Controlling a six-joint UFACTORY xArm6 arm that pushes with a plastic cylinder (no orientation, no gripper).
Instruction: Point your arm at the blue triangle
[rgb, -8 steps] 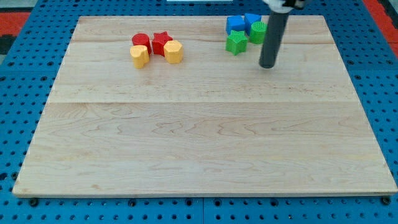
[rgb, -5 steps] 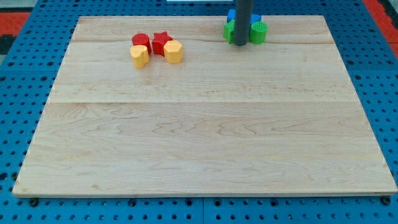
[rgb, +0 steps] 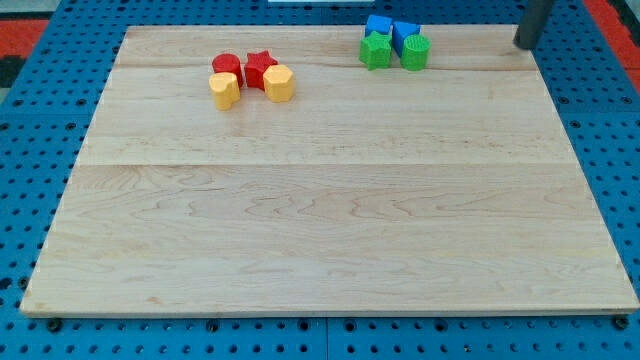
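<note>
Two blue blocks sit at the view's top, right of centre: a left one (rgb: 378, 23) and a right one (rgb: 404, 31). I cannot make out which is the triangle. A green star (rgb: 376, 51) and a second green block (rgb: 415, 52) touch them from below. My tip (rgb: 526, 44) stands near the board's top right corner, well to the right of this cluster and apart from every block.
At the top left sit a red cylinder (rgb: 227, 67), a red star (rgb: 260, 68) and two yellow blocks (rgb: 225, 90) (rgb: 279, 83), packed together. The wooden board (rgb: 320, 230) lies on a blue pegboard (rgb: 20, 150).
My tip swept left into the blue and green cluster, then moved far right to the top right corner. The green star and the left blue block were pushed toward the view's top.
</note>
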